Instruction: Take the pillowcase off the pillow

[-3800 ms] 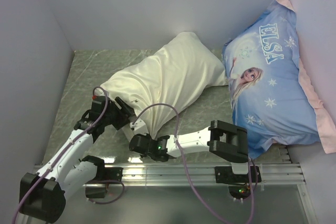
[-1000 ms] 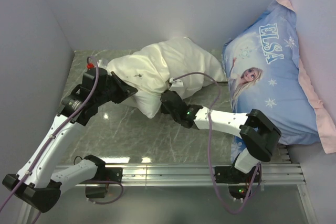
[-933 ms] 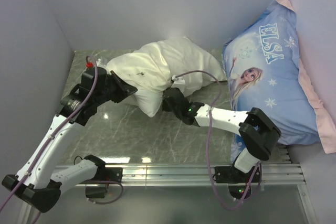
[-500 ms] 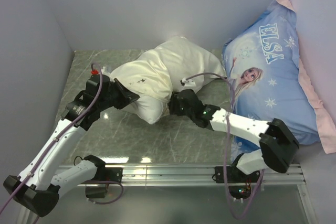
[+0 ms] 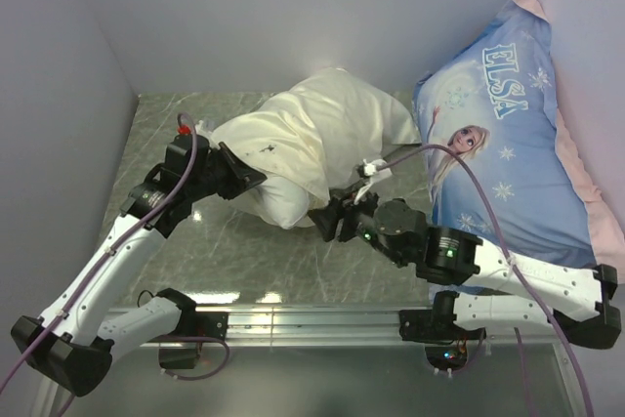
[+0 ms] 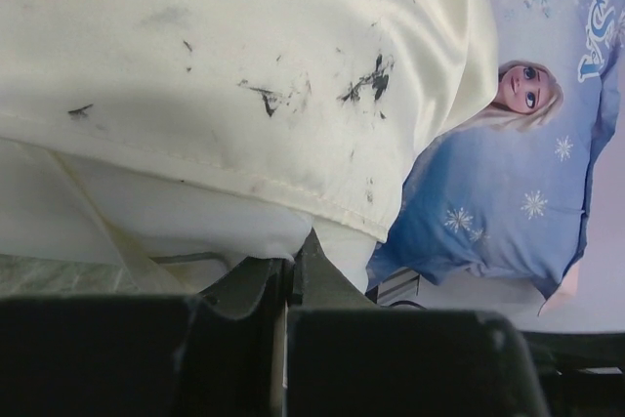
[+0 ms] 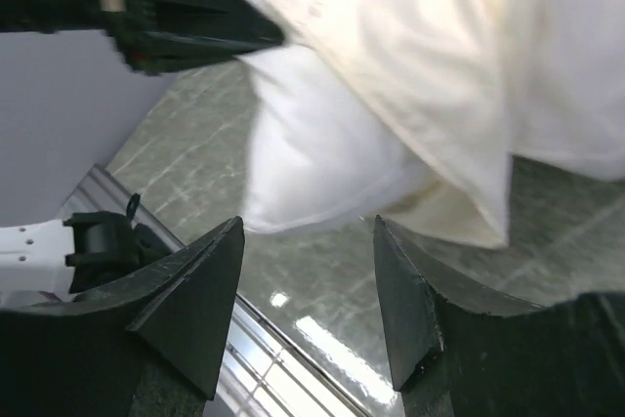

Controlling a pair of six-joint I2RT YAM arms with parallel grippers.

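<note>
We see the green marbled table (image 5: 225,261) walled at the left, back and right, with bare room along its near half. The blue Elsa pillow (image 5: 508,144) leans in the right corner. The cream pillowcase (image 5: 312,129) lies mid-table with its long axis running diagonally from the near left to the far right. Its closed far end is just beside the Elsa pillow and close to the back wall. It holds most of the white pillow (image 5: 276,208), whose near end bulges out of the open mouth, which faces the near edge. The left gripper (image 5: 256,179) has its fingers pressed together on the pillowcase hem at the left of that mouth. The right gripper (image 5: 327,224) is raised just beside the exposed pillow end; from its wrist view we see its fingers (image 7: 190,310) spread wide, holding nothing.
</note>
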